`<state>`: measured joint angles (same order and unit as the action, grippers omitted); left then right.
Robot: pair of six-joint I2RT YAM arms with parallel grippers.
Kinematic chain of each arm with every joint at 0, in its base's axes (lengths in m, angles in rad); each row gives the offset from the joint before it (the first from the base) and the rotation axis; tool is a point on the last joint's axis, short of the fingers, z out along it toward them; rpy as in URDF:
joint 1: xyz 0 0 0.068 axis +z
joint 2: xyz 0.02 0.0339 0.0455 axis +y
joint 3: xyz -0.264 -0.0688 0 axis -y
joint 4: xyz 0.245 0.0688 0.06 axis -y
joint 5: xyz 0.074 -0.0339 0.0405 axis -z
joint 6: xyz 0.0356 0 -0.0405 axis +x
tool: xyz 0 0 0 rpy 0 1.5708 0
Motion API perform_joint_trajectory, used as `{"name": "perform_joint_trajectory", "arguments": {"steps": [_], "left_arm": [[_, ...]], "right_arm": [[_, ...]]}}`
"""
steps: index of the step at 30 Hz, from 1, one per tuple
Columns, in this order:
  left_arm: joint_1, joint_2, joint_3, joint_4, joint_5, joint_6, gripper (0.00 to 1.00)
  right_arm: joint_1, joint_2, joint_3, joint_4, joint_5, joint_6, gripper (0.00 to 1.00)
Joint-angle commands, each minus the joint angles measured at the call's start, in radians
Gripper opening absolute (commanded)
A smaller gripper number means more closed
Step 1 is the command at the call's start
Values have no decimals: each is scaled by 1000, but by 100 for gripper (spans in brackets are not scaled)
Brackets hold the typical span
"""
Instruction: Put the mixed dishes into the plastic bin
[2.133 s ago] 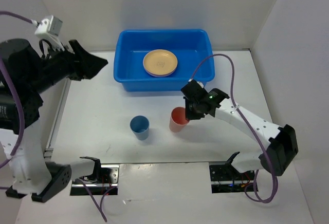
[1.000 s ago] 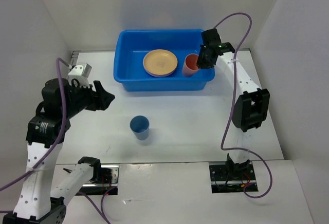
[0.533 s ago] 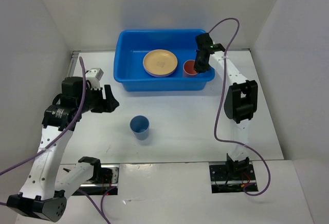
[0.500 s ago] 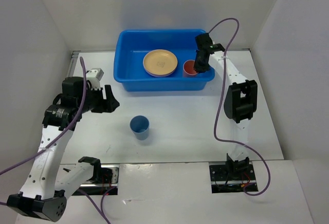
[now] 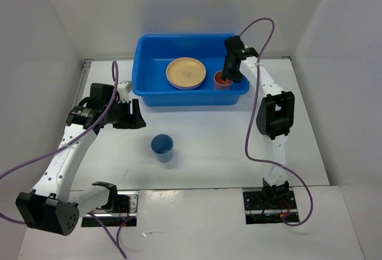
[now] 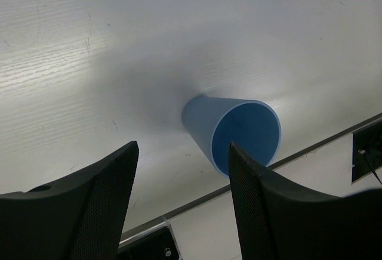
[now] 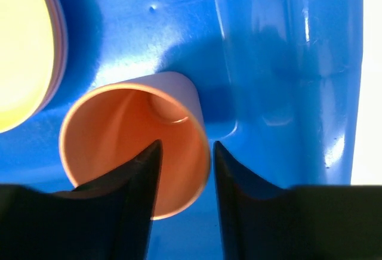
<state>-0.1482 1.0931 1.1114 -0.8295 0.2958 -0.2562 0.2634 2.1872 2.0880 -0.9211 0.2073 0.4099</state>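
Same build on both: left arm and right arm are white tubes with chunky black joint housings behind each gripper, plus a loose purple cable trailing back from the wrist. On the left gripper the fingers are matte black wedges with a fine mesh texture; the right gripper ones look plain black.

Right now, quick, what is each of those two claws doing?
Left gripper: open, empty, facing the small blue plastic cup.
Right gripper: open, astride the rim of the small coral red plastic cup, inside the large bright blue plastic bin.
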Motion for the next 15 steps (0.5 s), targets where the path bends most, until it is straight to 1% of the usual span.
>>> {"name": "perform_joint_trajectory", "arguments": {"steps": [1, 2, 3, 5, 6, 7, 8, 10, 12, 13, 15], "left_arm": [[-22, -13, 7, 15, 37, 29, 69], [-22, -3, 7, 15, 46, 29, 69], [-33, -2, 7, 15, 46, 29, 69], [-47, 10, 7, 15, 46, 29, 68], [-60, 25, 7, 15, 46, 38, 66], [-60, 45, 7, 6, 57, 38, 66], [-85, 45, 16, 6, 57, 38, 66], [-103, 70, 16, 6, 57, 38, 65], [-134, 96, 16, 6, 43, 47, 65], [-145, 115, 16, 6, 23, 48, 65], [-177, 139, 25, -3, 2, 48, 65]], "right_arm": [[11, 17, 50, -24, 24, -14, 50], [11, 17, 73, -24, 24, -14, 54], [11, 17, 86, -38, 24, -14, 60], [20, 17, 139, -65, 24, -14, 69], [20, 17, 161, -77, 24, -14, 78], [20, 8, 187, -90, 35, -14, 83], [29, 8, 240, -116, 35, -14, 87], [39, 8, 302, -149, 64, -14, 93], [68, 8, 424, -218, 86, -14, 95], [68, 26, 545, -249, 101, -14, 95], [92, 77, 730, -379, 112, -14, 96]]}}
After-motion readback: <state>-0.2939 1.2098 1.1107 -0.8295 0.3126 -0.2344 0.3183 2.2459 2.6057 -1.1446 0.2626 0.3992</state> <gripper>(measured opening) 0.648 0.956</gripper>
